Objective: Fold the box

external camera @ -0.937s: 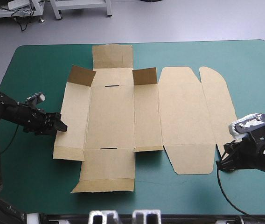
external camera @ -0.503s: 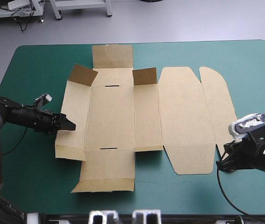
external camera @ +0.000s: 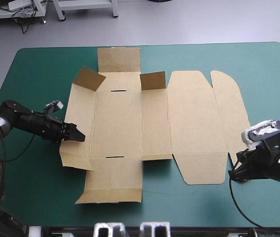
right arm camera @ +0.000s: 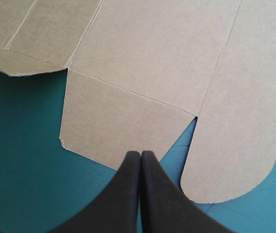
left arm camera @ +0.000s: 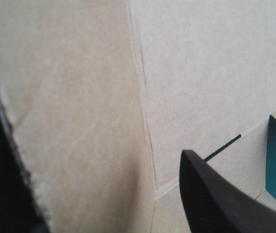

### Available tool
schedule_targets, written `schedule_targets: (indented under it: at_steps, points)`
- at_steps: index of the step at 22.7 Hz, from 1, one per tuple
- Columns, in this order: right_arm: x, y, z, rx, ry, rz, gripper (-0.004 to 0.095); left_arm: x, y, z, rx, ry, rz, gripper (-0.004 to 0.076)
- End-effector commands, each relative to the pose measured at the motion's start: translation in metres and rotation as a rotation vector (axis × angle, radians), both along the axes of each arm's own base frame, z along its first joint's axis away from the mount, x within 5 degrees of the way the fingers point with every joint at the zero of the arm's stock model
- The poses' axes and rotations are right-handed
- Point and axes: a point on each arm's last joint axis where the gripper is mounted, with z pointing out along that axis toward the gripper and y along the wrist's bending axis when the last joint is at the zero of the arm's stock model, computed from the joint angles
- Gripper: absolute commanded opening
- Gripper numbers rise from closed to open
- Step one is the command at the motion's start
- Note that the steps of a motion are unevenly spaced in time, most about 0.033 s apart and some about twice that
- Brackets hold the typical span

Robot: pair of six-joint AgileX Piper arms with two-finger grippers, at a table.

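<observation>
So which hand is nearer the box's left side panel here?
Left. The left hand is at that panel of the box, fingers open with board between them; the right hand, shut, sits off the box's near right corner.

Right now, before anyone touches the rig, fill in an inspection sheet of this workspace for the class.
Surface: teal-green cover, smooth.
Job's things: box, a brown cut sheet lying mostly flat; two far corner flaps stand raised.
Clutter: nothing seen.
Grippers: left gripper open at the box's left panel; right gripper shut, by the box's near right flap.
Cables: nothing seen across the box.
Surroundings: grey floor, a metal shelf with cables beyond the table.
</observation>
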Motion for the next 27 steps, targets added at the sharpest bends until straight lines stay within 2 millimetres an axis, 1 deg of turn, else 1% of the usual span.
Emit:
schedule_targets:
  at_steps: [1, 4, 6, 7, 8, 9, 10, 13, 14, 16, 18, 20, 21, 23, 27]
  points:
    - [0.002, 0.001, 0.008, 0.02, -0.06, -0.003, -0.0017, -0.006, -0.015, 0.019, -0.076, 0.002, -0.06, 0.0392]
    - [0.002, 0.001, 0.008, 0.018, -0.06, -0.004, -0.0017, -0.003, -0.014, 0.018, -0.058, -0.019, -0.042, 0.0378]
    - [0.002, 0.001, 0.008, 0.016, -0.06, -0.004, -0.0017, 0.001, -0.013, 0.017, -0.042, -0.036, 0.007, 0.0326]
    - [0.002, 0.001, 0.008, 0.016, -0.06, -0.004, -0.0018, 0.002, -0.012, 0.017, -0.038, -0.032, 0.031, 0.0279]
    - [0.002, 0.001, 0.008, 0.016, -0.06, -0.004, -0.0018, 0.002, -0.012, 0.017, -0.041, -0.033, 0.034, 0.0151]
    - [0.002, 0.001, 0.008, 0.016, -0.06, -0.004, -0.0018, 0.002, -0.012, 0.017, -0.039, -0.04, 0.026, 0.0095]
    - [0.002, 0.001, 0.008, 0.016, -0.06, -0.004, -0.0018, 0.002, -0.013, 0.017, -0.03, -0.088, -0.034, -0.0008]
    - [0.002, 0.001, 0.008, 0.016, -0.06, -0.004, -0.0018, 0.003, -0.013, 0.018, -0.02, -0.168, -0.122, -0.0006]
    - [0.002, 0.001, 0.008, 0.016, -0.06, -0.004, -0.0018, 0.005, -0.015, 0.02, -0.045, -0.221, -0.145, -0.0007]
    - [0.002, 0.001, 0.008, 0.016, -0.06, -0.004, -0.0018, 0.009, -0.017, 0.026, -0.074, -0.258, -0.132, -0.0007]
    - [0.004, 0.001, 0.009, 0.016, -0.073, -0.01, -0.0018, 0.015, -0.018, 0.036, -0.052, -0.293, -0.16, -0.0007]
    - [0.008, -0.001, 0.012, 0.017, -0.13, -0.032, -0.0018, 0.024, -0.025, 0.055, -0.043, -0.348, -0.188, -0.0007]
    - [0.012, -0.001, 0.016, 0.025, -0.185, -0.053, -0.0018, 0.029, -0.031, 0.067, -0.034, -0.393, -0.233, -0.0007]
    - [0.017, -0.003, 0.023, 0.046, -0.272, -0.089, -0.0018, 0.039, -0.046, 0.093, 0.063, -0.491, -0.35, -0.0007]
    - [0.022, -0.003, 0.029, 0.084, -0.345, -0.122, -0.0018, 0.05, -0.066, 0.131, 0.293, -0.648, -0.493, -0.0007]
